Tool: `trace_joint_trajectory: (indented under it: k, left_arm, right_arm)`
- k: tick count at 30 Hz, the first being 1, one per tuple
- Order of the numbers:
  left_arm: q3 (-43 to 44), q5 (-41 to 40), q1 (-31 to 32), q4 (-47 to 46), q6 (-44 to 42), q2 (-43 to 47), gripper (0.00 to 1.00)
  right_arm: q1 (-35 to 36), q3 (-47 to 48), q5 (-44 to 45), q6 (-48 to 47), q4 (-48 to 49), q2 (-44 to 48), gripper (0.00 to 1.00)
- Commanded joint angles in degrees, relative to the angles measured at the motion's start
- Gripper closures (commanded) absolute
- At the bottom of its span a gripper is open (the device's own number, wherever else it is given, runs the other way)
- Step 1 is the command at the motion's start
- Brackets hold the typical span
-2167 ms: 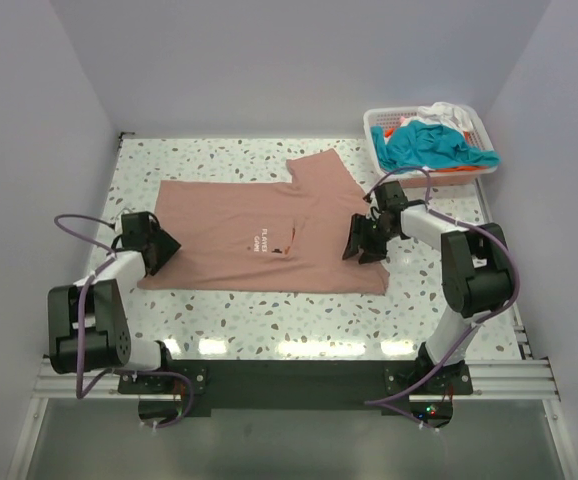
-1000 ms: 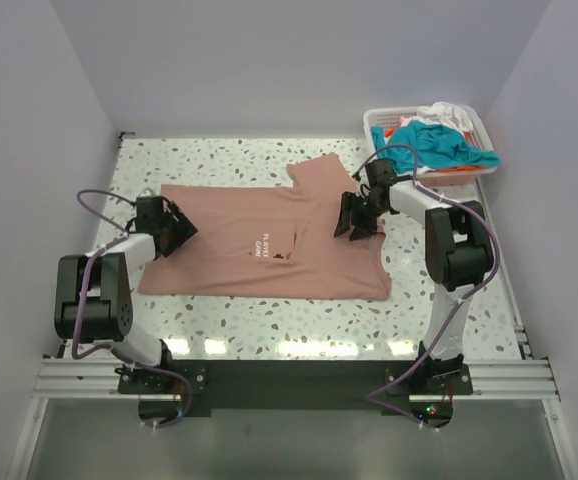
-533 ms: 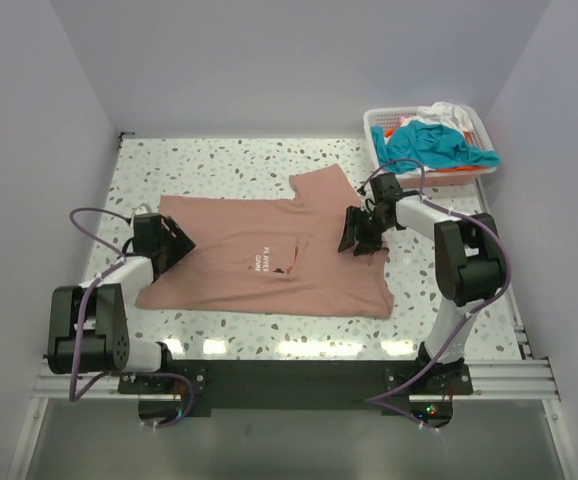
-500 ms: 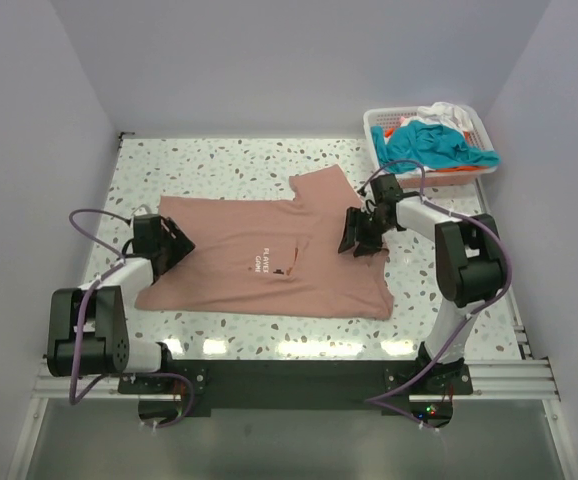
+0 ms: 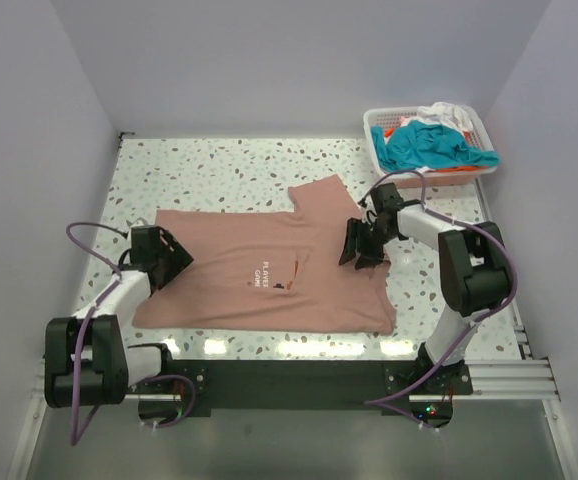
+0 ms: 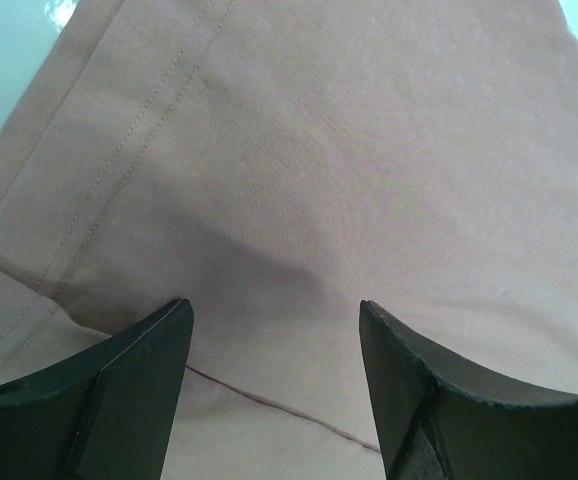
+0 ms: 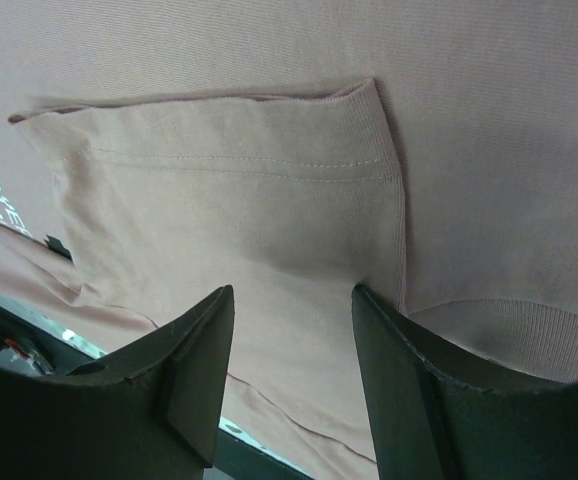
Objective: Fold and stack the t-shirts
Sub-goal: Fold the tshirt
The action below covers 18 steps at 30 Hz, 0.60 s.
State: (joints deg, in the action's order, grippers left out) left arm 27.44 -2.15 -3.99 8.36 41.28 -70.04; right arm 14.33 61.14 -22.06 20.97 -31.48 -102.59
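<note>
Salmon-pink t-shirt (image 5: 239, 250), soft stitched knit, flat beneath left tool (image 6: 274, 310) and right tool (image 7: 291, 295), both wide.

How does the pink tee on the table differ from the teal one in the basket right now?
The pink t-shirt lies spread flat on the table; the teal t-shirt is bunched in the white basket. The left gripper and right gripper, both open, sit over the pink t-shirt; neither is near the teal t-shirt. The pink t-shirt lies alone; the teal t-shirt is heaped with other clothes. Neither is stacked yet.
</note>
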Motion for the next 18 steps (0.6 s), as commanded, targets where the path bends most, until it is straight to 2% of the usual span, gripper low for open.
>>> trace_joint_trajectory:
  k: [1,5,10,14,18]
  left_arm:
    - [1.64,-2.68,0.03,8.24,0.39,1.22,0.27]
    - [8.66,-4.08,-0.05,9.22,-1.28,0.35,0.26]
    - [16.05,-6.28,-0.05,8.61,-3.39,-3.77,0.24]
    - [21.85,-6.55,-0.23,6.5,-4.36,-7.91,0.24]
    - [26.25,-5.76,-1.19,4.74,-5.15,-13.44,0.24]
  right_arm:
    - [0.44,-0.69,5.19,-0.58,-8.75,-0.26,0.44]
    - [0.35,7.04,5.72,-1.11,-14.03,1.16,0.44]
    - [0.44,24.26,7.03,-1.9,-20.01,-1.64,0.44]
    - [0.44,37.62,8.09,-2.78,-20.55,-8.58,0.44]
    - [0.35,49.57,9.05,-3.13,-15.65,-17.62,0.44]
